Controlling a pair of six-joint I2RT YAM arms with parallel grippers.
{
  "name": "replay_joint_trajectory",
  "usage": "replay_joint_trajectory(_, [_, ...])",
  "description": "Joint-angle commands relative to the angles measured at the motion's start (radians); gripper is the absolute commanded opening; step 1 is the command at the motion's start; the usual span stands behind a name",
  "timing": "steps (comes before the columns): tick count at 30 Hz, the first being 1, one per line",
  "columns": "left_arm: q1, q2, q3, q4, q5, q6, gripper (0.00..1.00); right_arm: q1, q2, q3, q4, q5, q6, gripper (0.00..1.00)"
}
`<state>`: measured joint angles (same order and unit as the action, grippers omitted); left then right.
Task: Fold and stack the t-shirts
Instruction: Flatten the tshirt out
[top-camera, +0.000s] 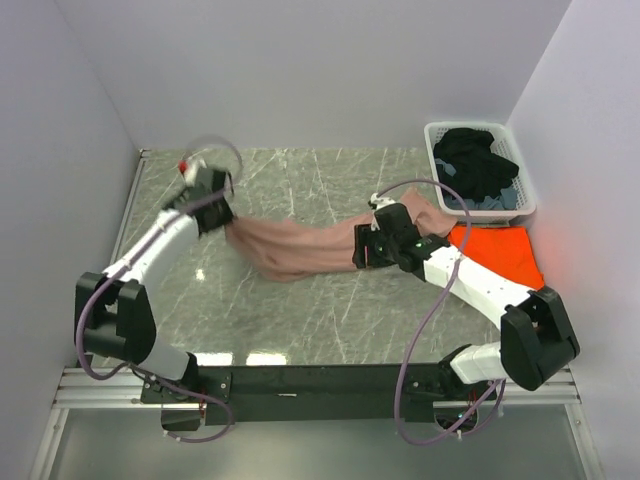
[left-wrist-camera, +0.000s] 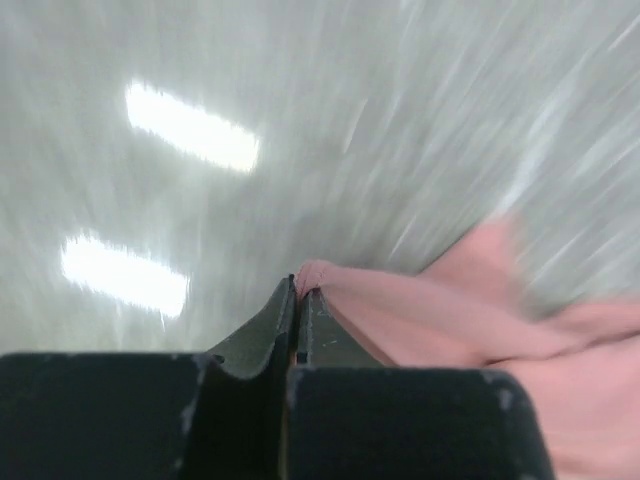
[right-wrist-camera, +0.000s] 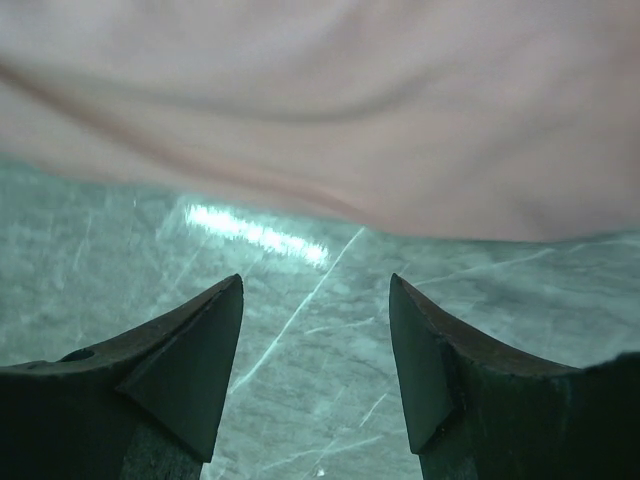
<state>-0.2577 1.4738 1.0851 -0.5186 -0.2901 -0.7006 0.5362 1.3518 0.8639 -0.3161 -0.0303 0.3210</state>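
I read pink tee bunched on tabletop | soft, light, limp | left claw clamped on its edge | right claw apart just beside it, empty | I'd take a hem corner.

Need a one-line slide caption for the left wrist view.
The left tool pinched shut on an edge of the pink t-shirt, blurred table beyond.

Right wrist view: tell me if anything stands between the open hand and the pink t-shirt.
Nothing visible does: only marble tabletop shows between the right hand and the pink t-shirt ahead.
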Motion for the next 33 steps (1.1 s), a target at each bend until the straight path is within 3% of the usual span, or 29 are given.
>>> replay_joint_trajectory(1, [0.052,0.000,0.344,-0.053,-0.144,0.186,0.01,-0.013,-0.081,0.086,-0.029,0.124,0.024,0.67])
replay_joint_trajectory(3, [0.051,-0.036,0.447,-0.067,-0.135,0.228,0.01,-0.019,-0.136,0.095,-0.029,0.177,0.032,0.67])
replay_joint_trajectory(5, [0.049,-0.172,0.397,-0.010,-0.107,0.233,0.01,-0.019,-0.178,0.086,-0.012,0.196,0.029,0.66])
replay_joint_trajectory(11, [0.049,-0.634,-0.110,0.080,0.028,0.060,0.01,-0.019,-0.276,0.001,0.081,0.164,0.013,0.64])
replay_joint_trajectory(14, [0.049,-0.789,-0.292,0.016,0.019,-0.055,0.01,-0.021,-0.214,0.032,0.095,0.100,0.003,0.64])
replay_joint_trajectory(18, [0.051,-0.944,-0.447,-0.081,-0.113,-0.143,0.01,-0.022,-0.007,0.136,0.098,0.033,-0.016,0.64])
replay_joint_trajectory(25, [0.052,-0.968,-0.436,-0.110,-0.207,-0.112,0.01,-0.057,0.321,0.340,0.156,-0.049,-0.115,0.64])
replay_joint_trajectory(33, [0.052,-0.958,-0.444,-0.101,-0.230,-0.097,0.01,-0.151,0.679,0.674,0.164,-0.339,-0.151,0.64])
